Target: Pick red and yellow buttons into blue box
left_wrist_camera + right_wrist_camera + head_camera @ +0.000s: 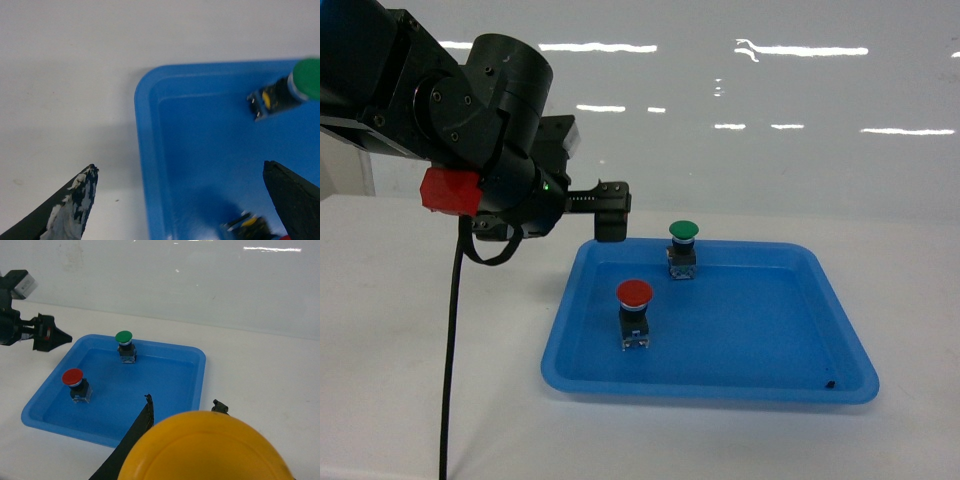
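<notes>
The yellow-capped mushroom push-button (205, 447) fills the right wrist view, clenched in the right end effector (182, 407). The red-capped push-button (635, 313) stands untouched in the shallow blue plastic tray (720, 385); the left end effector (190, 200) hovers released over its corner. The tray is the blue box, with the red button already in it.

Left arm enters from upper left of head view; left claw (180, 192) spread wide, holding nothing.

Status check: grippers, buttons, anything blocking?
Left gripper open, above the tray's rear-left corner. Right gripper shut on yellow button. Red button upright in tray, green button behind it. Blue box in view: the tray.
</notes>
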Robot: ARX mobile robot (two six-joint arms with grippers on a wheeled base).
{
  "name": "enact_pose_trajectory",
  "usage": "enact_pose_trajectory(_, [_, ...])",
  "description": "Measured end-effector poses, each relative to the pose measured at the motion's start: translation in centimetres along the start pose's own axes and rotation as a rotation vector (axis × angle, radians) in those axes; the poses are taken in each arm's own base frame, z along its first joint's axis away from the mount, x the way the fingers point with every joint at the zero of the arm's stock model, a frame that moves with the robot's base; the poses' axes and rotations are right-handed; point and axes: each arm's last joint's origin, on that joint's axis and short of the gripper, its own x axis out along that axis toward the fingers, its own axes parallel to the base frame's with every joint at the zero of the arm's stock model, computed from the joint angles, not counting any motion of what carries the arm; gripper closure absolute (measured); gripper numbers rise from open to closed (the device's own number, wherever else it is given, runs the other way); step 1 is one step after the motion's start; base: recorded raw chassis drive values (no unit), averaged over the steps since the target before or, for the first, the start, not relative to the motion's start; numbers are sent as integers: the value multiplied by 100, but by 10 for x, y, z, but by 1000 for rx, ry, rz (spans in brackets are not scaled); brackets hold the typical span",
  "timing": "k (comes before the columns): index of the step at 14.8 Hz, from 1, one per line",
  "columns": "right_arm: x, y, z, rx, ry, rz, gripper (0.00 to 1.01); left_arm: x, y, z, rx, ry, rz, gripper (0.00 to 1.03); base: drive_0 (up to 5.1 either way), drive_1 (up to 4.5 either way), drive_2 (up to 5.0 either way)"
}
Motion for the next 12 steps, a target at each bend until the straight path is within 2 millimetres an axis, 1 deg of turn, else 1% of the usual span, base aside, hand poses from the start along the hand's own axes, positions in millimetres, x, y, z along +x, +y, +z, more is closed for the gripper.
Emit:
enact_pose_trajectory(1, [0, 0, 0, 0, 0, 0, 74, 0, -3, 3, -123, -49, -12, 5, 0, 0, 0])
enact_pose_trajectory(2, [0, 0, 0, 0, 0, 0, 74, 0, -4, 4, -182, -63, 15, 5, 0, 0, 0])
enact_pose_trajectory(4, [0, 0, 0, 0, 0, 0, 74, 0, -7, 3, -234, -50, 4, 5, 0, 0, 0])
enact_pose_trajectory(6, [0, 0, 0, 0, 0, 0, 74, 0, -19, 0, -204, -46, -21, 5, 0, 0, 0])
enact_pose_trajectory(8, [0, 0, 0, 0, 0, 0, 74, -1, -48, -8, -89, -16, -103, 5, 0, 0, 0])
enact_pose_trajectory(9, [0, 0, 0, 0, 1, 0, 74, -2, -59, -10, -41, -1, -122, 5, 0, 0, 0])
enact_pose_trajectory(10, [0, 0, 0, 0, 0, 0, 74, -2, -64, -12, -11, 2, -137, 5, 0, 0, 0])
enact_pose_trajectory(12, [0, 0, 0, 0, 0, 0, 74, 0, -65, -13, 32, -3, -132, 5, 0, 0, 0])
